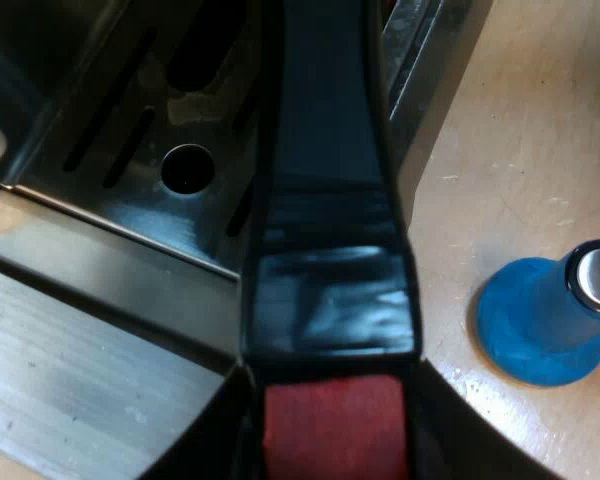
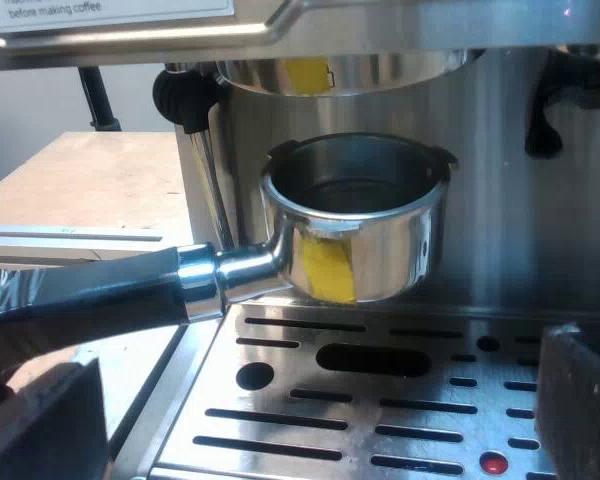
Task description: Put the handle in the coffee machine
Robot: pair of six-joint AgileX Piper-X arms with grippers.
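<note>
The metal holder (image 2: 355, 235) hangs level just under the espresso machine's round brew head (image 2: 340, 68), above the drip tray (image 2: 380, 420); its basket is empty, with a small gap up to the head. Its dark handle (image 2: 90, 295) sticks out sideways past the machine's edge. In the left wrist view that handle (image 1: 325, 150) runs away from me over the drip tray (image 1: 110, 170), and my left gripper (image 1: 332, 425) is shut on its red end (image 1: 332, 432). My right gripper (image 2: 315, 420) stands open low over the tray, facing the holder, with nothing between its fingers (image 2: 580, 400).
A blue tamper (image 1: 545, 320) stands on the wooden table (image 1: 510, 150) beside the machine's base. A steam wand with a black grip (image 2: 185, 100) hangs beside the brew head. The slotted tray has a red float (image 2: 492, 463).
</note>
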